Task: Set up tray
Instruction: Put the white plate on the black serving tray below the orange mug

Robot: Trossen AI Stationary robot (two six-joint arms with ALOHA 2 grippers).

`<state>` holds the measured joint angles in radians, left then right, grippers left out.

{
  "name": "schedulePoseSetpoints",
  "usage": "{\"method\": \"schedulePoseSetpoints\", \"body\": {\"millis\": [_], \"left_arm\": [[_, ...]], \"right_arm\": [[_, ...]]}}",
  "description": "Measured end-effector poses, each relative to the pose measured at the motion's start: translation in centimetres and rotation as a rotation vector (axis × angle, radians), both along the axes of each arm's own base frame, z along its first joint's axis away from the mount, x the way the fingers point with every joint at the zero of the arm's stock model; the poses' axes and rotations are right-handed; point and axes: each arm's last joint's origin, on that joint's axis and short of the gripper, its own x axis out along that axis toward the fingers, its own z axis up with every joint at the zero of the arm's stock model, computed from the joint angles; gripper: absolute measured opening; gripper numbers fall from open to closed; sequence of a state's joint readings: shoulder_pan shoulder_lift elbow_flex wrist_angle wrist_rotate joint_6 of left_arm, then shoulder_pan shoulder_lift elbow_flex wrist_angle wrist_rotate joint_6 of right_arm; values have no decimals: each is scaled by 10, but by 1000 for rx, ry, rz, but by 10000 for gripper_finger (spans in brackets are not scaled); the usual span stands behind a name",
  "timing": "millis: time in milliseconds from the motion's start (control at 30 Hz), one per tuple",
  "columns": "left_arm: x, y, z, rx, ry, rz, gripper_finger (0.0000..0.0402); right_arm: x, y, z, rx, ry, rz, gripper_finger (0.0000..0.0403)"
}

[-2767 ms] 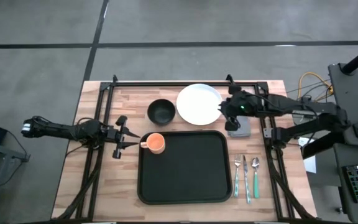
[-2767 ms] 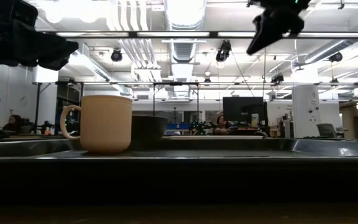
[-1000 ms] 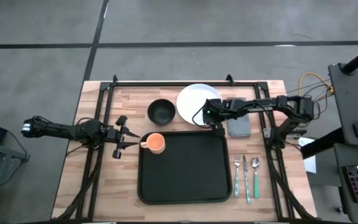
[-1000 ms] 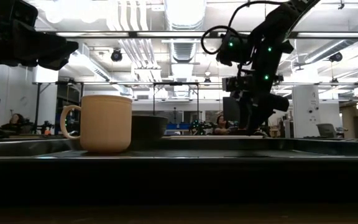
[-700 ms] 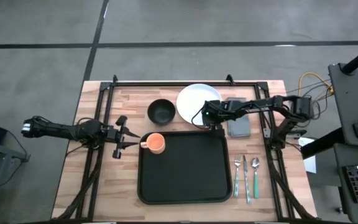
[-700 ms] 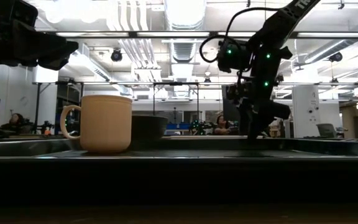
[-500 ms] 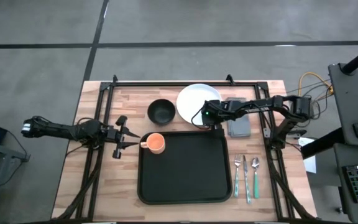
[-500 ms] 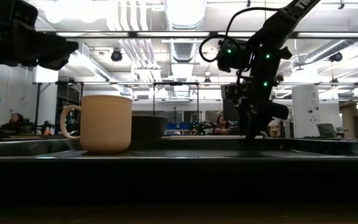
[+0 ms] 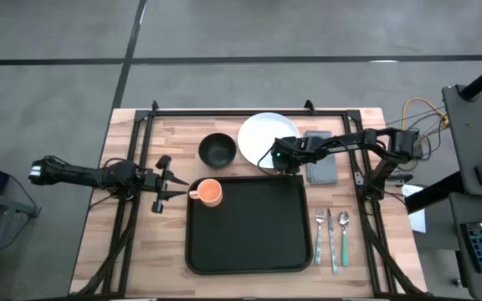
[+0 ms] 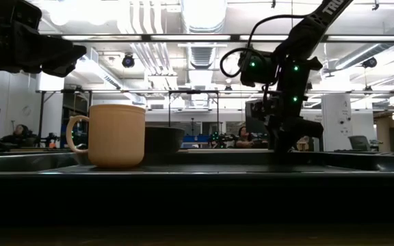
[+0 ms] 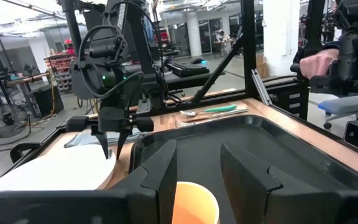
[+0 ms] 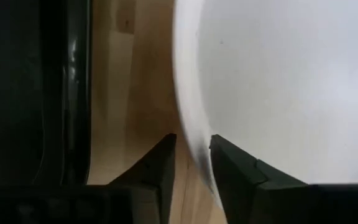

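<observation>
The tray is large, black and rectangular, and it lies at the centre of the wooden table, a little toward the 6 o'clock side in the high view. An orange mug stands inside the tray, in the corner at about 10 o'clock, with its handle pointing to 9 o'clock.

On the far left, the left gripper is at 9 o'clock from the tray, just beside the mug handle but not touching it. Its fingers are partly open, and in the left wrist view the mug shows between them, with nothing held.

Next, a black bowl stands on the table at 12 o'clock from the mug, outside the tray. A white plate is just beside the bowl, at 3 o'clock from it.

The right gripper is low at the plate's edge on the tray side, at about 5 o'clock of the plate. In the right wrist view its fingers are narrow, one on each side of the plate rim; I cannot tell if they press on it.

A grey napkin lies at 3 o'clock from the plate. A fork, a knife and a spoon lie side by side on the table at 3 o'clock from the tray.
</observation>
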<state>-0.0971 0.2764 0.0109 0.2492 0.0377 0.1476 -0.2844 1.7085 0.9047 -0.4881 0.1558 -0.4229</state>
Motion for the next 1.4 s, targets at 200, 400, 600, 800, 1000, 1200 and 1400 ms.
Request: {"method": "schedulePoseSetpoints", "body": {"millis": [200,400,600,800,1000,1200,1400], "left_arm": [[0,0,0,0,0,0,105],[0,0,0,0,0,0,105],[0,0,0,0,0,0,105],[0,0,0,0,0,0,105],[0,0,0,0,0,0,105],[0,0,0,0,0,0,105],[0,0,0,0,0,0,105]], "right_arm": [[1,0,0,-6,-5,2,22],[1,0,0,-4,-1,3,10],[0,0,0,-45,18,-3,9],[-2,0,4,-63,19,-6,8],[-7,1,23,-190,9,-58,7],[-17,7,43,-175,-35,-85,7],[-24,18,66,-189,-121,-79,8]]}}
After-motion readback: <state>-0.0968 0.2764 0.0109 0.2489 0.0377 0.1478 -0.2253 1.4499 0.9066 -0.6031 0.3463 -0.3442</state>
